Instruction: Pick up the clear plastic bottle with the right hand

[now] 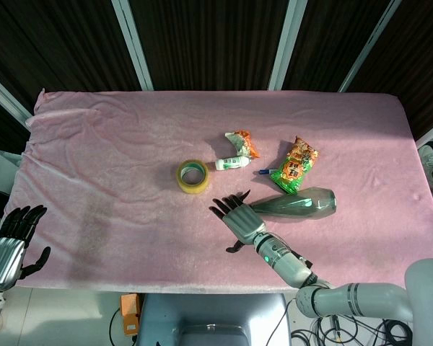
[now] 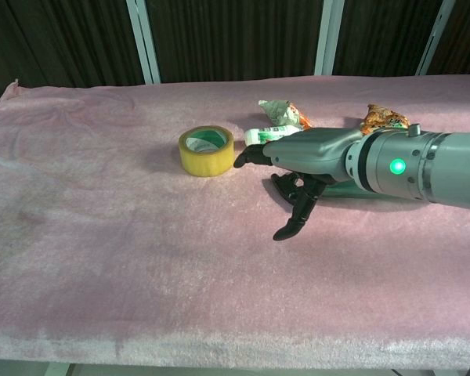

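A: Reaching across a pink cloth-covered surface (image 1: 115, 144), the right hand (image 1: 239, 218) hovers low with its fingers (image 1: 224, 203) spread wide and holding nothing.

B: Where is the clear plastic bottle?

A: The clear plastic bottle (image 1: 299, 203) lies on its side just right of that hand, its narrow neck end pointing toward the palm. From the head view the hand seems to be just beside the neck, perhaps brushing it, but I cannot tell whether they truly touch. In the chest view the arm hides most of the bottle.

B: So how far along is the pick-up?

A: By my judgement, early. The approach looks nearly done, but no grasp is made and the bottle rests fully on the cloth. Closing around it and lifting are both left.

B: Anything else nearby?

A: A roll of yellow tape (image 1: 192, 176) sits to the left of the hand. Behind the hand lie a small white tube (image 1: 232, 163), an orange snack packet (image 1: 242, 143) and a green snack packet (image 1: 295, 166), the last just beside the bottle. The left hand (image 1: 9, 244) waits off the surface's near left corner, its fingers apart and empty.
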You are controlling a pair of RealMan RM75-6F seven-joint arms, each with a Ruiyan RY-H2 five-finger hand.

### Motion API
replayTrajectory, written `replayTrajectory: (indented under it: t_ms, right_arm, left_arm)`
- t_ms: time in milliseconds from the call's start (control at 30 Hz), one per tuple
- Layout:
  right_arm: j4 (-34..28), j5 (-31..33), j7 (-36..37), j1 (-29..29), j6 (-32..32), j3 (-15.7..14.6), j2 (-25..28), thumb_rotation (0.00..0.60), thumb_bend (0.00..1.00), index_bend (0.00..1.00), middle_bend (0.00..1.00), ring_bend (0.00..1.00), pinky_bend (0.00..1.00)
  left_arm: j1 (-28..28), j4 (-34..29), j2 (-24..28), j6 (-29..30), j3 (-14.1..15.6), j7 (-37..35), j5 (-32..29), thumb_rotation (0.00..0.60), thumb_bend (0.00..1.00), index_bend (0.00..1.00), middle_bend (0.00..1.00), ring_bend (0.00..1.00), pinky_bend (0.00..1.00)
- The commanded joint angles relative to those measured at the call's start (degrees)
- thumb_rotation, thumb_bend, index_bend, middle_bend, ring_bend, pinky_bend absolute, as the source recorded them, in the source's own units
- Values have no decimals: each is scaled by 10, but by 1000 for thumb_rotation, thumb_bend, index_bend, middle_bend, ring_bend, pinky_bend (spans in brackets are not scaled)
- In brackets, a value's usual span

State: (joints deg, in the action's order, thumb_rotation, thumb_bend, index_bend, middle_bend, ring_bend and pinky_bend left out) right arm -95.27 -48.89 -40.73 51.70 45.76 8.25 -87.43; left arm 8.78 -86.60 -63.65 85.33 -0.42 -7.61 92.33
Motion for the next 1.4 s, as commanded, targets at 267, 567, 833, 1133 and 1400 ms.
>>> replayTrajectory:
  t_ms: [267, 567, 833, 1133, 1400]
  right_arm:
    - [20, 65, -37, 30, 33, -26, 5, 600, 200, 0, 0, 0, 0]
    - [38, 130, -103, 46, 71, -62, 44, 600, 200, 51, 0, 0, 0]
    - [125, 181, -130, 52, 57, -86, 11, 600, 219, 250, 147, 0, 0]
    - [164, 179, -115, 57, 38, -85, -15, 600, 327, 457, 286, 24, 3]
    - [194, 150, -108, 49, 69, -84, -39, 600, 344, 816, 539, 322, 235]
  left_arm:
    - [-3, -1, 2, 3, -1, -3, -5, 600, 402, 23, 72, 11, 47]
    - [-1, 1, 3, -2, -1, -11, -7, 600, 402, 0, 76, 13, 49]
    - [-7, 8, -2, 16, -2, -16, -2, 600, 402, 0, 66, 13, 50]
    - [-5, 14, -2, 13, -5, -23, -6, 600, 402, 0, 63, 13, 51]
    - [-4, 15, 0, 6, -6, -29, -13, 600, 401, 0, 52, 14, 51]
